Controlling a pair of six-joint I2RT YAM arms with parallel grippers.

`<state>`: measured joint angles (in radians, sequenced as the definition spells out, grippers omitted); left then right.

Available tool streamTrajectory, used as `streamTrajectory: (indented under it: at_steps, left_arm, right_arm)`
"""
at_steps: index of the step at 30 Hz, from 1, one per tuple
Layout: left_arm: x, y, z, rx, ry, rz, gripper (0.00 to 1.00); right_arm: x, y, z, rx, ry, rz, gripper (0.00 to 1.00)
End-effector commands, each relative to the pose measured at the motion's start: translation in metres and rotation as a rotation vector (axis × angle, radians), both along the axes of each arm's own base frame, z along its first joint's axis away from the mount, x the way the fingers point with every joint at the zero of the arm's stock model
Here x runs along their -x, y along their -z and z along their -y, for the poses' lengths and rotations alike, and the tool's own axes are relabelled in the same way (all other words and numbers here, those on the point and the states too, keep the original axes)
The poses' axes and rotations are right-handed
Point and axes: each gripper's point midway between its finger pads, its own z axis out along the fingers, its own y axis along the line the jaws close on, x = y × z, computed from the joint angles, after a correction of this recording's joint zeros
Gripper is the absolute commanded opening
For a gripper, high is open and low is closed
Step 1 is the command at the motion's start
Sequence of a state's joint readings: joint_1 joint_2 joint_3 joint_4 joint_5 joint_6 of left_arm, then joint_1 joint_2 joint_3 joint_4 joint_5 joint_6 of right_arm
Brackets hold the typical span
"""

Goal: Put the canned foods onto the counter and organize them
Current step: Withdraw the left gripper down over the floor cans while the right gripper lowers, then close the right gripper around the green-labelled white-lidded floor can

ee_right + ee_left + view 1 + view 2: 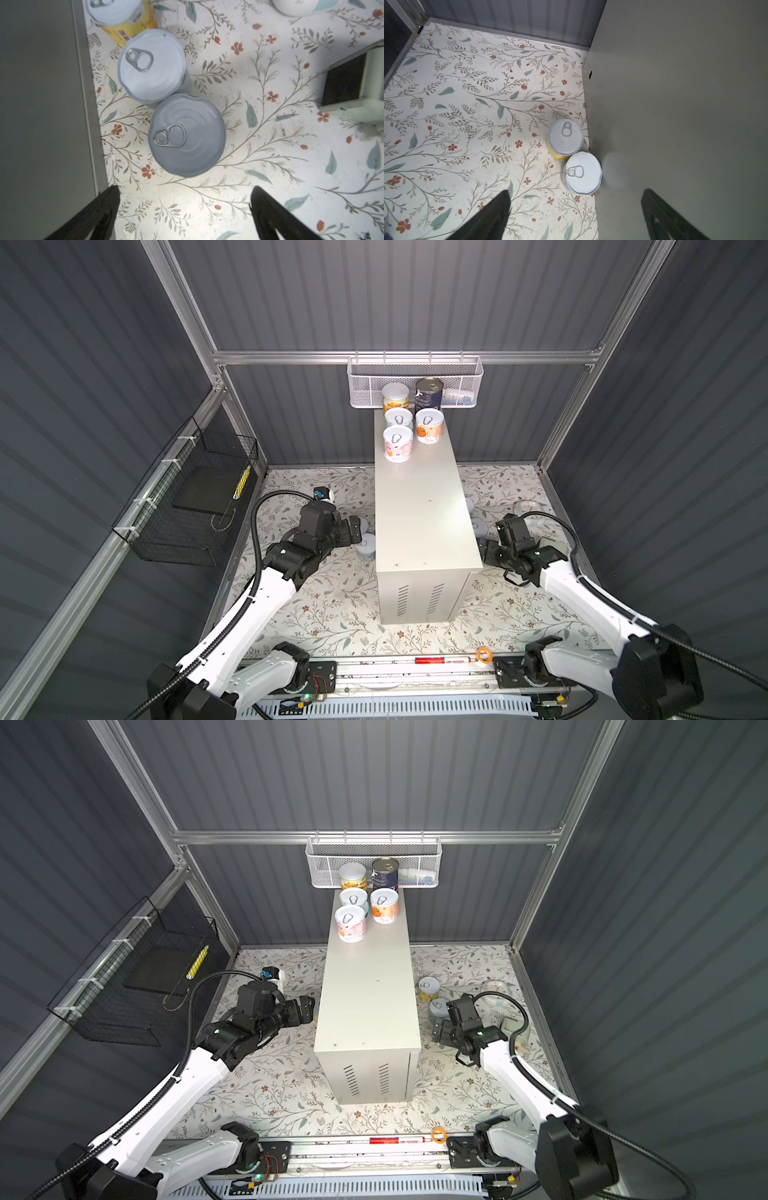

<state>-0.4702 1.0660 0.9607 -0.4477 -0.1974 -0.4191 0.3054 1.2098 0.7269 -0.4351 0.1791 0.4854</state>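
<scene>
The worktop (419, 506) is plain off-white. At its 12 o'clock end stand a dark navy can (429, 397) and a yellow-labelled can (395, 400). Just nearer are a pink-labelled can (397, 445) and an orange-print can (429, 429), both with white lids. The liner (332, 614) underneath is cream with grey-green leaves and rust-red flowers. The wire basket (183, 506) at 9 o'clock is black. The mesh basket (365, 381) is white.

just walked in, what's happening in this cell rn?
The job is getting cans off the floral floor onto the white counter. Five cans already stand at its far end. The left gripper hangs open by two floor cans beside the counter. The right gripper is open, aimed at three cans on the other side. Neither holds anything.
</scene>
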Motion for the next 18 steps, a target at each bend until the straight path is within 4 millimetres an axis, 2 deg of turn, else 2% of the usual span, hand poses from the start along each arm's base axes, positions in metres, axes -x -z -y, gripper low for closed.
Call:
streamTrajectory:
  at_steps: [1,6,13,18]
  left_arm:
    - [-0.004,-0.003,0.006,0.055,0.002,0.024,0.99]
    - [-0.007,0.005,0.006,0.048,-0.004,0.021,0.99]
    - [-0.011,0.016,0.011,0.043,0.012,0.002,0.98]
    - [-0.016,0.022,0.018,0.053,0.027,-0.01,0.98]
  right_arm:
    - [-0.012,0.003,0.004,0.04,0.011,0.011,0.99]
    - [-0.03,0.015,0.001,0.061,0.007,0.006,0.99]
    - [-0.044,0.029,0.003,0.088,0.037,-0.004,0.99]
    - [-0.05,0.044,0.005,0.121,0.043,-0.04,0.93]
